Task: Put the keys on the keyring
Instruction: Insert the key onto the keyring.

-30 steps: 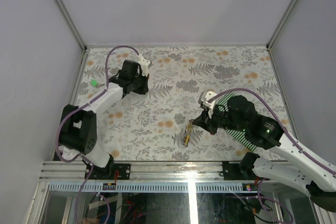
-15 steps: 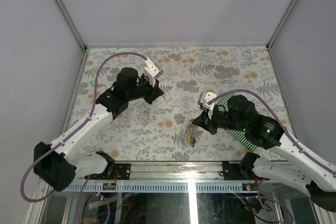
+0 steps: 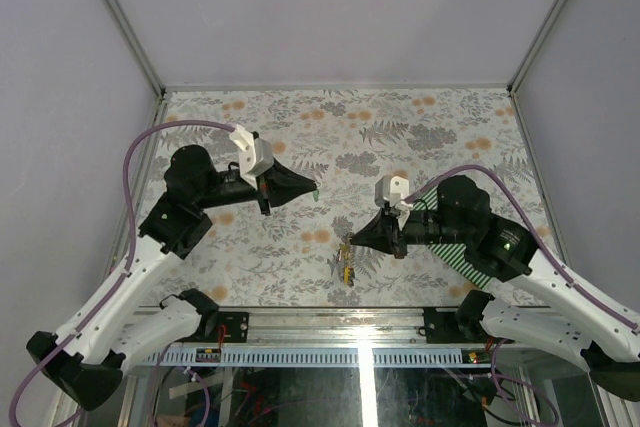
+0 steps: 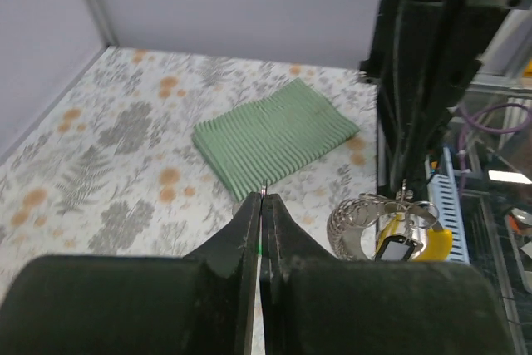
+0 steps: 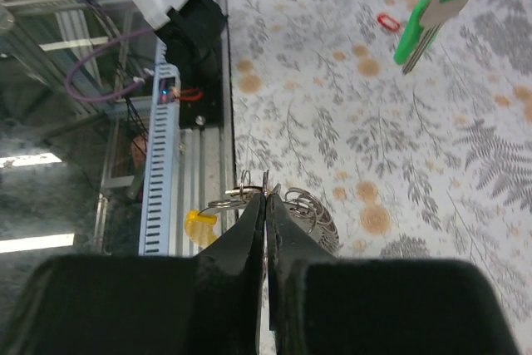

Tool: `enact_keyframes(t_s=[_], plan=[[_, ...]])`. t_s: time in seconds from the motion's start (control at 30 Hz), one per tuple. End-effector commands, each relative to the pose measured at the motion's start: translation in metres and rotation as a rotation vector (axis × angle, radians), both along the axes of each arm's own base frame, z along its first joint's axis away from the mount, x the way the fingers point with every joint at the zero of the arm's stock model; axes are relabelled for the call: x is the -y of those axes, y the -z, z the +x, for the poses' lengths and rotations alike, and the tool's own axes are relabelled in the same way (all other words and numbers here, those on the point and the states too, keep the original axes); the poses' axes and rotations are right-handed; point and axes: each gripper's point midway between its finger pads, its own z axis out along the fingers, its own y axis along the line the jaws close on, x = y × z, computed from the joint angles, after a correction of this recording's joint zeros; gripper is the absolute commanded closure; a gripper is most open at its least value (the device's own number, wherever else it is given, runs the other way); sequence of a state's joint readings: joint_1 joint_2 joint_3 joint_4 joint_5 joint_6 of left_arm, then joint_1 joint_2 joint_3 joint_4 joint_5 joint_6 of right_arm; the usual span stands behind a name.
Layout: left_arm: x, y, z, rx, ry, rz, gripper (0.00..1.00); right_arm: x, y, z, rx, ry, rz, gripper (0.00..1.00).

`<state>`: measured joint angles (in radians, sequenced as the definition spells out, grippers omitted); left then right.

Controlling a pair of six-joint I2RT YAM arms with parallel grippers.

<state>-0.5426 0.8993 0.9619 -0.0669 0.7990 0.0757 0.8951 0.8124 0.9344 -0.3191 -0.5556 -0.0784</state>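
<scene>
My left gripper [image 3: 311, 190] is shut on a green-headed key [image 3: 315, 192] and holds it in the air over the middle of the table. In the left wrist view only a green sliver and a metal tip show between the shut fingers [image 4: 263, 197]. My right gripper [image 3: 349, 241] is shut on the silvery keyring [image 3: 346, 252], with a yellow-headed key [image 3: 348, 271] dangling under it. In the right wrist view the gripper [image 5: 266, 195] pinches the rings [image 5: 309, 205], and the green key [image 5: 422, 29] hangs ahead at the upper right. The keyring also shows in the left wrist view [image 4: 366, 224].
A green-and-white striped mat [image 4: 274, 135] lies under the right arm [image 3: 470, 232]. A small red loop [image 5: 386, 20] lies on the floral tablecloth beyond the green key. The metal rail [image 3: 350, 322] runs along the near edge, close under the keyring.
My left arm swung from the far left towards the middle, bringing the green key near the keyring. My right gripper moved a little left with the keyring.
</scene>
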Motion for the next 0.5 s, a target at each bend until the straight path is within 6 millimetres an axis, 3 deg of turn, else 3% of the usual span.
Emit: enact_keyframes(t_s=[0.0, 0.3, 0.47], plan=[[0.004, -0.028, -0.036, 0.065, 0.174, -0.087, 1.00, -0.007, -0.076, -0.023, 0.134, -0.141, 0.247, 1.00], [0.005, -0.031, -0.058, 0.069, 0.285, -0.086, 1.00, -0.009, -0.103, -0.034, 0.115, -0.179, 0.372, 1.00], [0.007, -0.030, -0.060, 0.063, 0.303, -0.084, 1.00, -0.012, -0.124, -0.030, 0.046, -0.139, 0.481, 1.00]])
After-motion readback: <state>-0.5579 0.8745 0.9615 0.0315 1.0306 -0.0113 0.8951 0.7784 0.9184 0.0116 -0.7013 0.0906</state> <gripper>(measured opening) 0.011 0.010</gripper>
